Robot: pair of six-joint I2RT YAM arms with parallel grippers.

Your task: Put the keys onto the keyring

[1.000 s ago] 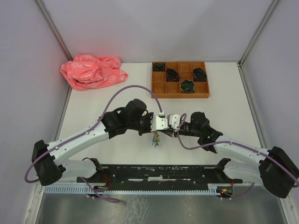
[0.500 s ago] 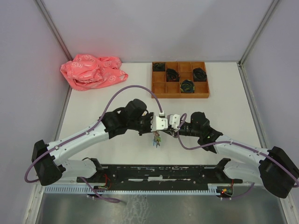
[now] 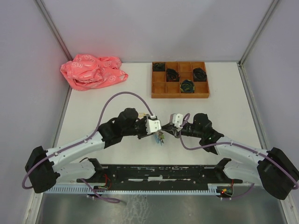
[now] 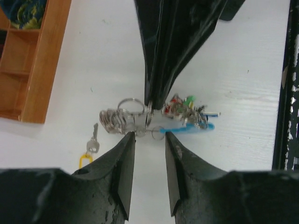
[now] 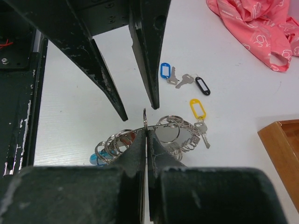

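I am pinching the keyring (image 4: 113, 120) in my right gripper (image 5: 145, 133), my left gripper (image 4: 149, 140) facing it with jaws slightly parted, a key (image 4: 92, 143) lying to its left.

A lab robot cell: grey walls (image 3: 154, 28) at nine, twelve, three o'clock; my mounting rail (image 3: 159, 172) at six.

left hand (image 4: 149, 135) and right hand (image 5: 145, 133) crowding keyring (image 4: 117, 121) at table (image 3: 88, 107) centre, wooden tray (image 3: 180, 94) blocking 1 o'clock, pink cloth (image 3: 92, 71) at 10 o'clock, bare lane at 3 o'clock
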